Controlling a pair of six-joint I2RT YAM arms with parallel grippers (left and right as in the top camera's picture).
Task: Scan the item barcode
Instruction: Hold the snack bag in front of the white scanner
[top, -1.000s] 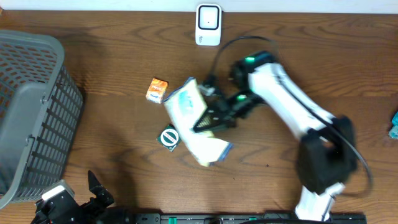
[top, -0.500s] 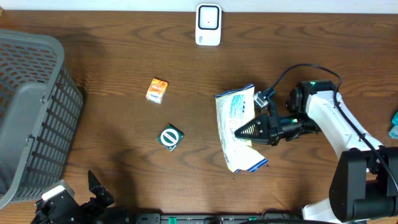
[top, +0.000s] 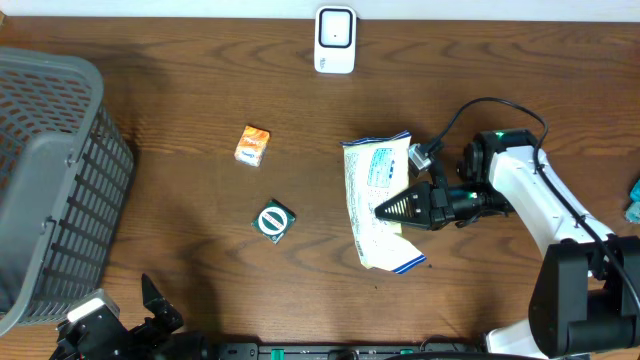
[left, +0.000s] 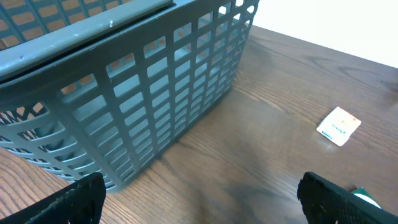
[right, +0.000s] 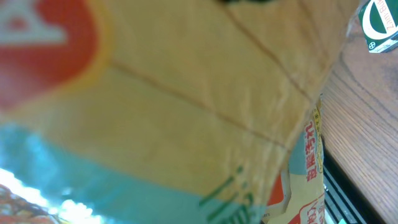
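- White-and-blue packet is hanging out right of centre over the desk. The right end effector is pinching its right edge, jaws squeezed almost fully together on the film.
- On the right wrist cam the packet's yellow-and-orange face is filling nearly the whole frame, and I'm not spotting a barcode anywhere in it.
- I'm reading this as the carry-to-scanner step. The item is already picked up, and the scanner is sitting at the far edge of the desk, well apart from the packet.
- Next move is probably calling for a swing up and left toward the scanner, plus a wrist roll so the barcode side is facing it. Which side that is, I can't tell from here.
- Left end effector is gaping wide open and holding nothing, parked at the front-left just beside the basket.
- Room-wise it's looking easy, since the wood between packet and scanner is lying bare.
- The orange box and the green item are sitting off to the left, out of that path.
- The packet is looking floppy, so I'd be watching its loose bottom corner in case it's dragging on the desk.
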